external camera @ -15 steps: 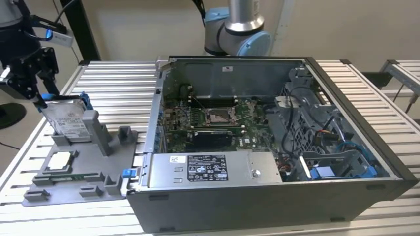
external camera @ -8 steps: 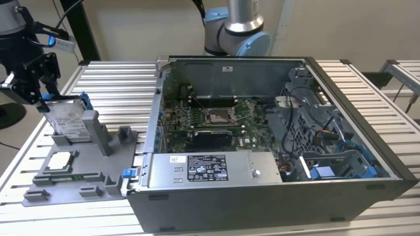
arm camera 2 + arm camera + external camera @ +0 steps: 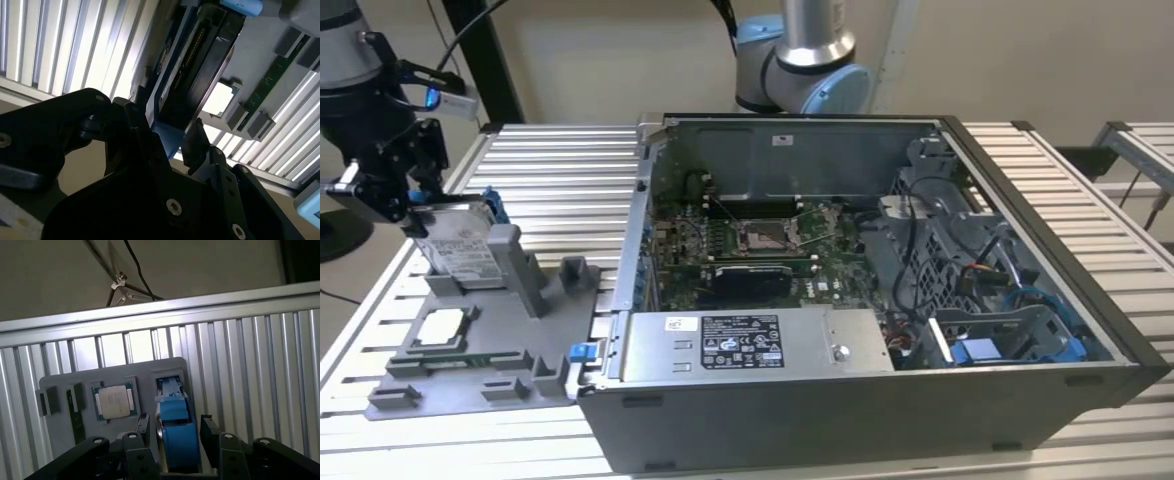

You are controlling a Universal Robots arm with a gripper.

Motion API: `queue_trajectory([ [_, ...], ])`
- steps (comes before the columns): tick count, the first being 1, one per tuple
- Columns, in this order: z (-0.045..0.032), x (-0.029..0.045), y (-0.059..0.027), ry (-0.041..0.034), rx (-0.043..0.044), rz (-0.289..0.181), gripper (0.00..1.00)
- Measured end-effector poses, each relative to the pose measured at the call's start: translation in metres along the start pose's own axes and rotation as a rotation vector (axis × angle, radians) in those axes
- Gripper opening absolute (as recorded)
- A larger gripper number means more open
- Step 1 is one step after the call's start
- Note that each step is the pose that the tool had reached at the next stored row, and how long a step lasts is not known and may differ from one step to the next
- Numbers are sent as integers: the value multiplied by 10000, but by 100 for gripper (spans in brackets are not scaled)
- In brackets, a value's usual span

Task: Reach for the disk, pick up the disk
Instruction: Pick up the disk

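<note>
Disk (image 3: 458, 245) stands on edge in the grey holder (image 3: 520, 340), between my jaws, which sit open astride it with a thin gap each side in the first wrist view. I judge I should centre first, so both jaws meet its flat faces together, then close squarely. Computer case (image 3: 881, 300) lies well clear of the jaws, toward the exterior view's right.

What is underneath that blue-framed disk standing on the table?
A grey tray: the disk stands on edge in one of its slots. The slot's floor is hidden by the disk itself. A chip lies in the tray alongside.
</note>
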State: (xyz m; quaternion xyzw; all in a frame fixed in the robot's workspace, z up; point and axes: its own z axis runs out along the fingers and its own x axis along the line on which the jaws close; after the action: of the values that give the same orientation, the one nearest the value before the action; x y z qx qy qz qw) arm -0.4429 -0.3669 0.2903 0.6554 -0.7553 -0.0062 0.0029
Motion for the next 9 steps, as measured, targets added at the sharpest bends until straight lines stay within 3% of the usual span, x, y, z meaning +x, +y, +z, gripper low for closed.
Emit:
queue_trajectory([
  [9,164,-3,1,-9,41,-73,100],
])
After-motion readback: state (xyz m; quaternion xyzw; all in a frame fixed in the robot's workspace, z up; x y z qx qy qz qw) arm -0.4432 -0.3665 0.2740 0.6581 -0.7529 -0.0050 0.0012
